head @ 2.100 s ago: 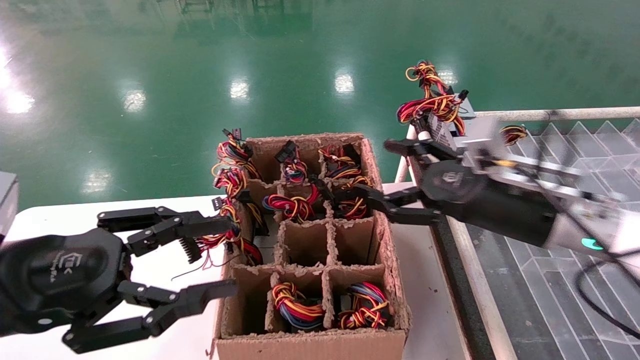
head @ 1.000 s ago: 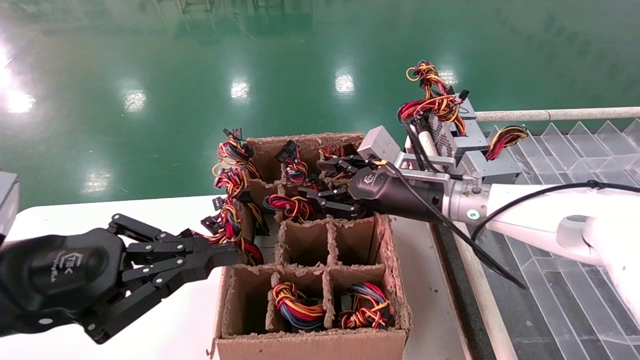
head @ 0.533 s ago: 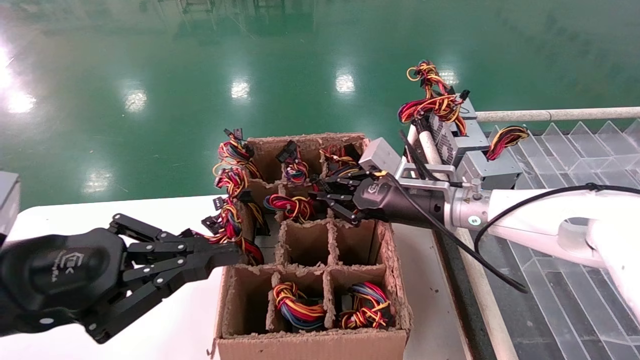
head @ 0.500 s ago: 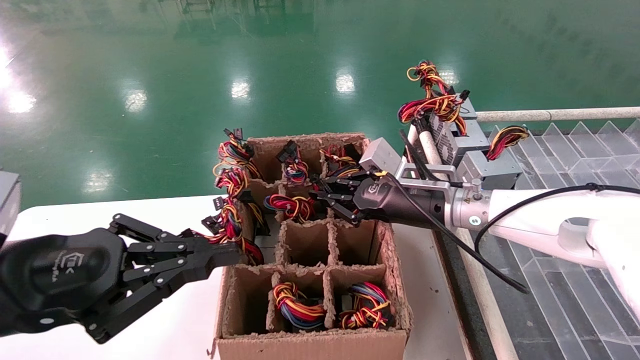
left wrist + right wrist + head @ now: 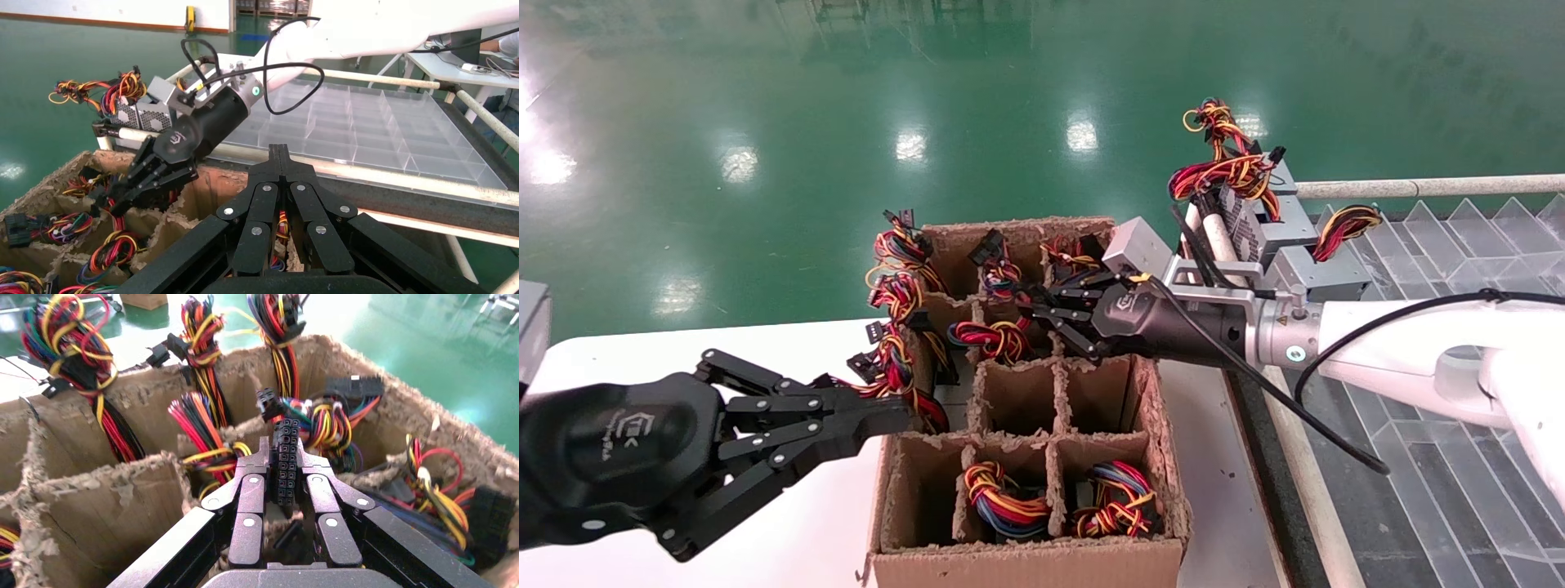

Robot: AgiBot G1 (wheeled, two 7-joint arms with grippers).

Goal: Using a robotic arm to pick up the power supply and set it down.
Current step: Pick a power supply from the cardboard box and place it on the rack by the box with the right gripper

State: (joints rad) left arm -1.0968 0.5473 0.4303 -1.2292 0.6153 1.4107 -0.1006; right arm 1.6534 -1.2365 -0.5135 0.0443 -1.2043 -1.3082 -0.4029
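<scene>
We see the right hand (image 5: pixel 1042 314) reaching over the brown cardboard divider box (image 5: pixel 1026 555), its fingers clenched on a black multi-pin connector (image 5: pixel 286 462) at the end of a wire bundle. It hangs over the compartments on the far right side of the box, where red, yellow and orange wires (image 5: pixel 989 336) fill the cells. The connector stands upright between the fingers (image 5: pixel 252 499), held above the torn cardboard dividers.

The left hand (image 5: pixel 878 420) is raised at the box's left wall, over the white counter (image 5: pixel 601 351), with its fingers (image 5: pixel 280 184) pressed together and nothing visible between them.

A grey power supply (image 5: pixel 1267 224) with a perforated face lies beyond the box's far right corner, at the edge of a clear plastic tray (image 5: pixel 1459 237), its wires piled on top. More bundles (image 5: pixel 1009 498) fill the two nearest right compartments.
</scene>
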